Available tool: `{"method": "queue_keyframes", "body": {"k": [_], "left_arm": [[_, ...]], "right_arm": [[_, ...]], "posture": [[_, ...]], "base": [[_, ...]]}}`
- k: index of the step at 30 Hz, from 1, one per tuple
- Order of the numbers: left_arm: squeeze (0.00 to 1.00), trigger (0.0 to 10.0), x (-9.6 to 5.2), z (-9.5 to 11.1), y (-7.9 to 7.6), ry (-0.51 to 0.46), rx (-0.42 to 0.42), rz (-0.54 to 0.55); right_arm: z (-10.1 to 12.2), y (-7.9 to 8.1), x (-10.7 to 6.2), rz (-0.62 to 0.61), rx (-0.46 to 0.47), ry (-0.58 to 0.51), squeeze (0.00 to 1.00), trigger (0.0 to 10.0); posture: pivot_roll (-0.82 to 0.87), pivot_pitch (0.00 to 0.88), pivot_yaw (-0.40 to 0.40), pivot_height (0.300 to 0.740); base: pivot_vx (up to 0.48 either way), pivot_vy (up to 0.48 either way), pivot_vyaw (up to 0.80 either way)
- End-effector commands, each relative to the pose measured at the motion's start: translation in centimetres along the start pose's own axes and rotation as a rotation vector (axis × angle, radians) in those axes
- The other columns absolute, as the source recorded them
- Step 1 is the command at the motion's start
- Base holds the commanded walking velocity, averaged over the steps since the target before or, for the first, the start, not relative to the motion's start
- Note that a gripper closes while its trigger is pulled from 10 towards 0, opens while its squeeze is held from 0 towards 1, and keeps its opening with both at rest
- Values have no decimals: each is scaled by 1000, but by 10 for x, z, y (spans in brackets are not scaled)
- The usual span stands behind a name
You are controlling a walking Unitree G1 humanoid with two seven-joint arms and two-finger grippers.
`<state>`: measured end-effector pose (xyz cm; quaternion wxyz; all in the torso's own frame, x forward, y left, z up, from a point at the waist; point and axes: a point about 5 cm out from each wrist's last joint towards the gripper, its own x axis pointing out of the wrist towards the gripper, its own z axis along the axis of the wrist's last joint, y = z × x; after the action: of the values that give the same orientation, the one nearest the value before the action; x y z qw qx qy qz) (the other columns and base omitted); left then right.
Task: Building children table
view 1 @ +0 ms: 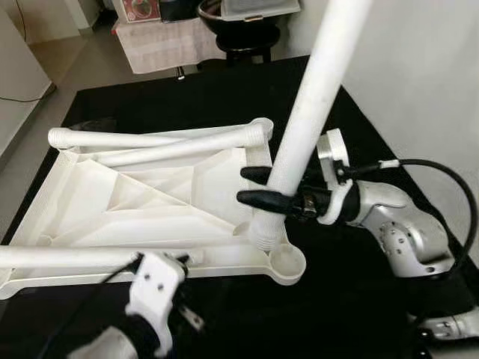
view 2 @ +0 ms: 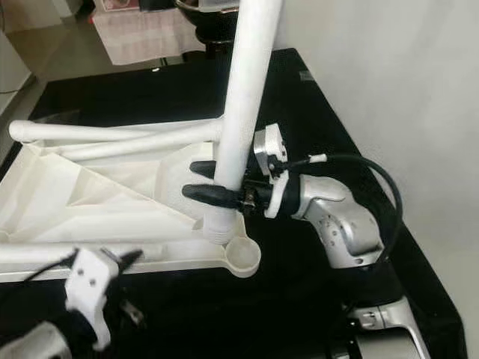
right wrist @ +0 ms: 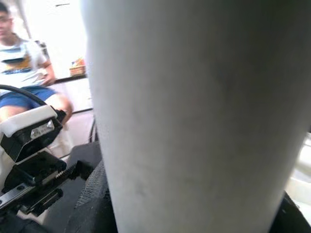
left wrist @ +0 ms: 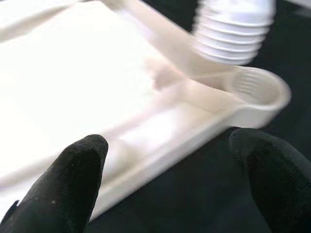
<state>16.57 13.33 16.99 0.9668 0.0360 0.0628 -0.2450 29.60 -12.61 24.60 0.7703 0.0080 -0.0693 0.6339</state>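
The white plastic table top (view 1: 112, 202) lies upside down on a black surface. My right gripper (view 1: 246, 186) is shut on a white table leg (view 1: 314, 90) and holds it nearly upright. The leg's threaded end (left wrist: 233, 24) hovers just beside the round corner socket (view 1: 288, 262), by the top's near right corner. Two loose legs (view 1: 150, 138) rest across the far side of the top, and a third leg (view 1: 67, 256) lies along its near edge. My left gripper (left wrist: 170, 194) is open, its black fingers (left wrist: 73, 179) spread by the near rim of the top, close to that socket (left wrist: 255, 87).
A white wall (view 1: 419, 75) runs close along the right of the black surface. At the back stand a black stool (view 1: 243, 37) and a cloth-covered stand (view 1: 161, 41). A seated person (right wrist: 24, 73) appears in the right wrist view.
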Motion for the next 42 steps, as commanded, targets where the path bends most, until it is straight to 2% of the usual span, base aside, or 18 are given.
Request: {"method": "queue_keyframes", "body": {"k": [1, 5, 7, 9, 12, 15, 19, 26, 34, 42], "left_arm": [[0, 10000, 0, -6, 4, 38, -18, 25], [0, 10000, 5, 1, 8, -2, -21, 62], [0, 10000, 10, 4, 15, -28, -11, 104], [0, 10000, 10, 4, 15, -28, -11, 104], [0, 10000, 16, 6, 23, -57, -22, 154], [0, 10000, 20, 3, 26, -55, -7, 183], [0, 10000, 22, -1, 25, -48, 5, 199], [0, 10000, 25, -11, 20, 0, -27, 202], [0, 10000, 23, -22, 17, 46, -30, 175], [0, 10000, 22, -25, 13, 50, -26, 165]], "right_arm": [[4, -2, 1, -14, -17, -26, 0, 10000], [3, -4, 2, -37, -18, -45, 0, 10000], [3, -7, 2, -73, -21, -59, 0, 10000], [3, -7, 2, -73, -21, -59, 0, 10000], [2, -17, 4, -202, -46, -66, 0, 10000], [2, -21, 5, -260, -46, -75, 0, 10000], [2, -22, 6, -287, -46, -79, 0, 10000], [2, -24, 8, -323, -49, -74, 0, 10000], [-1, -22, 15, -325, -46, -68, 0, 10000], [-2, -21, 16, -331, -40, -65, 0, 10000]], "posture": [[-50, 201, 48, 740], [-54, 192, 51, 740], [-57, 186, 52, 740], [-57, 186, 52, 740], [-66, 179, 52, 740], [-71, 176, 52, 740], [-75, 177, 52, 740], [-80, 175, 54, 740], [-79, 171, 54, 740], [-81, 173, 51, 740]], "base": [[-360, 0, 0], [-480, 0, 0], [0, 0, 0], [0, 0, 0], [0, 0, 0], [0, 0, 0], [0, 0, 0], [0, 0, 0], [0, 0, 0], [0, 0, 0]]}}
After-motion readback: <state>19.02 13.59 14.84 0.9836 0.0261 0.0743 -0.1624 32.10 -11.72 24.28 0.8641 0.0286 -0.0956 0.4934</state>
